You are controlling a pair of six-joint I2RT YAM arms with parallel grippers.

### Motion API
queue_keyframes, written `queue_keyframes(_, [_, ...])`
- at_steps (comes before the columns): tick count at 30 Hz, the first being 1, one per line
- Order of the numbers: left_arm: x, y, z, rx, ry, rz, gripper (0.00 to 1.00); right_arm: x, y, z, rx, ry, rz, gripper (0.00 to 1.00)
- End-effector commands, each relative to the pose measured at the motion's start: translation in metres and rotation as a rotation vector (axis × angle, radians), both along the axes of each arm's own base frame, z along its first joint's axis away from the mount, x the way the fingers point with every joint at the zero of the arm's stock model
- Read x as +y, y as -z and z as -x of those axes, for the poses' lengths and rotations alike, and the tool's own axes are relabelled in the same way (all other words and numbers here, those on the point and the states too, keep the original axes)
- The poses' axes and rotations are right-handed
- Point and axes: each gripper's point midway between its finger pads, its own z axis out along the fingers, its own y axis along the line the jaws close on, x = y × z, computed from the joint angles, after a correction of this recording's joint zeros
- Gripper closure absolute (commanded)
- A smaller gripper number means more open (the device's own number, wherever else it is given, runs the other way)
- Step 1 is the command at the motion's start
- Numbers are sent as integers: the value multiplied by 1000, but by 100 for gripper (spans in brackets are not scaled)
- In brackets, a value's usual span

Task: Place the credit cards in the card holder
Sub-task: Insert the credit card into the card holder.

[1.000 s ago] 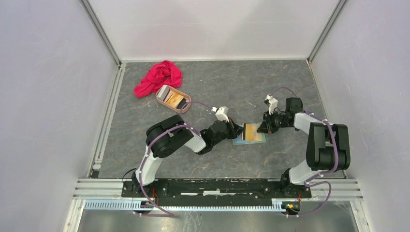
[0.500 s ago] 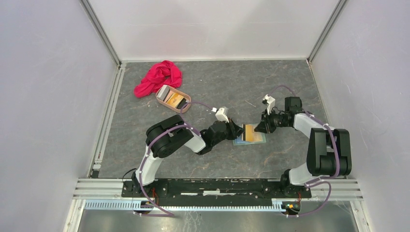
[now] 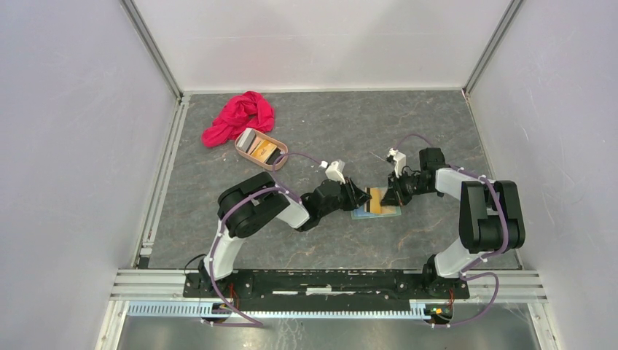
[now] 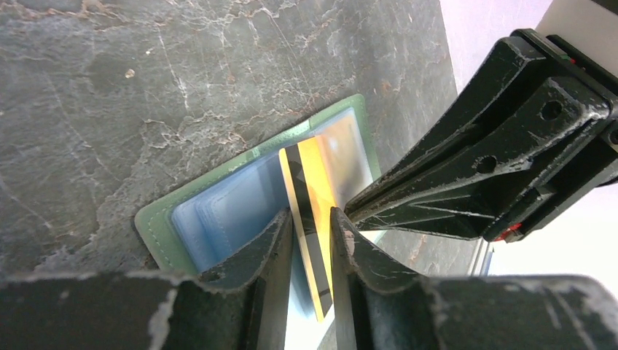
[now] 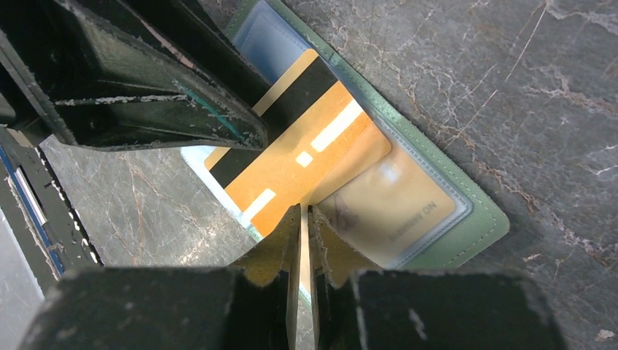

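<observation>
The sage-green card holder lies open on the table, its pale blue pockets up, and shows in the left wrist view and right wrist view. My left gripper is opening around an orange-gold card with a dark stripe, whose far corner rests at the holder's clear window pocket. A tan card sits behind that window. My right gripper is shut, its tips at the pocket's edge beside the orange card's corner.
A pinkish-tan oval tray at the back left holds a silvery card and an orange one. A red cloth lies behind it. Each gripper's black body crowds the other's wrist view.
My right gripper has moved left, further over the card holder toward the orange card. My left gripper has begun to open around the card and has barely shifted.
</observation>
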Motion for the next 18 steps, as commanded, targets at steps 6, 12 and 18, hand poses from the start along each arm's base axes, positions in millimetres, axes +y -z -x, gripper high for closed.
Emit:
queue_keyframes(6, [2, -7, 22, 76, 101, -30, 66, -6, 1, -14, -25, 17, 49, 87])
queue_keyframes(12, [5, -7, 30, 120, 131, -30, 66, -7, 3, -14, -23, 20, 54, 87])
queue_keyframes(18, [5, -4, 29, 163, 124, -33, 72, -8, 3, -14, -23, 23, 57, 87])
